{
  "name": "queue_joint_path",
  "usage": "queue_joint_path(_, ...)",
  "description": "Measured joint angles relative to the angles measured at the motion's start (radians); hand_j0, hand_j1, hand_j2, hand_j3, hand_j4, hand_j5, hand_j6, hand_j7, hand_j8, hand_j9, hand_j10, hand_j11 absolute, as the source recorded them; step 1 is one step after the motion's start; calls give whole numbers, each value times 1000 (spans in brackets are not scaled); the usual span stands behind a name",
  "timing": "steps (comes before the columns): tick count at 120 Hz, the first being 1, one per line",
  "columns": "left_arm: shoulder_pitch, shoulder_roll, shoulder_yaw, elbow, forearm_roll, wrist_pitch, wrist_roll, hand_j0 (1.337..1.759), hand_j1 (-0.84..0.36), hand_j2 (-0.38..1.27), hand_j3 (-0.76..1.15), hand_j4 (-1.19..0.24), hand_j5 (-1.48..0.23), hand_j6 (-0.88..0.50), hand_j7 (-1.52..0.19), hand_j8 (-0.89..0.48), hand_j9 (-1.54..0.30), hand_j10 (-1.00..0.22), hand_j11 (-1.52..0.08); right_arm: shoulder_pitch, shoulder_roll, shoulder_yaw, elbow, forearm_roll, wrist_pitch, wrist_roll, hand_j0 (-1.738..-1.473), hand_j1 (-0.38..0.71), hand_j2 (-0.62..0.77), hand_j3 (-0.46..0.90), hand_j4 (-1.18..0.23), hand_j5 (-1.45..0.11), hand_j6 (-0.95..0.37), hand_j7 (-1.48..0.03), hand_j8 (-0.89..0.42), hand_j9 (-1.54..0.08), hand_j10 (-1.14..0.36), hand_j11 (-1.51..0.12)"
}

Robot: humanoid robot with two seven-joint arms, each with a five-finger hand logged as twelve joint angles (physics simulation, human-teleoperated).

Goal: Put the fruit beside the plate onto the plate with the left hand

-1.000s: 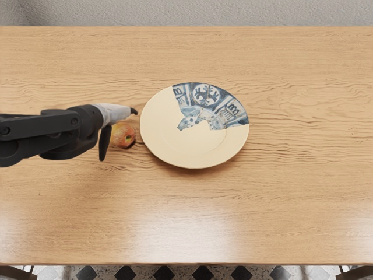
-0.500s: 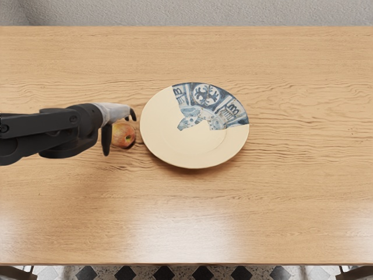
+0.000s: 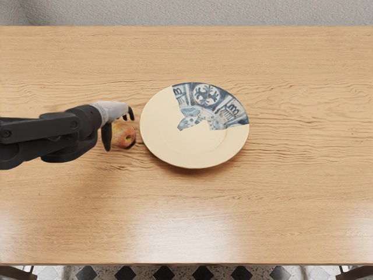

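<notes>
A small red-yellow apple (image 3: 125, 136) lies on the table just left of the plate (image 3: 175, 146), a cream dish with a blue-and-white pattern on its far right part. My left hand (image 3: 118, 129) reaches in from the left and straddles the apple. Its dark fingers (image 3: 129, 112) curl down over the apple's far side, and the thumb (image 3: 106, 137) hangs at the fruit's left edge. The apple still rests on the wood, and I see no firm clamp on it. The right arm does not show.
The wooden table (image 3: 233, 216) stretches wide around the plate. Its front edge runs along the bottom of the picture, with a checkered floor below. My dark left forearm (image 3: 41, 137) lies across the table's left side.
The fingers have gone from stretched out to curled over the apple's far side, and the thumb has drawn closer to the fruit. The apple and the plate have not moved.
</notes>
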Motion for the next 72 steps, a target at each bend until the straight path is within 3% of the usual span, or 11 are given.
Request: queue_joint_path(72,-1,-25,4,0,2,5,0,1658,-112,80,0,-388,-502,-389,-502,-389,-502,-388,-502,0,0,0,0,0,0,0,-1658,-334,-3,0,-13,-17,-13,-17,-13,-17,-13,-17)
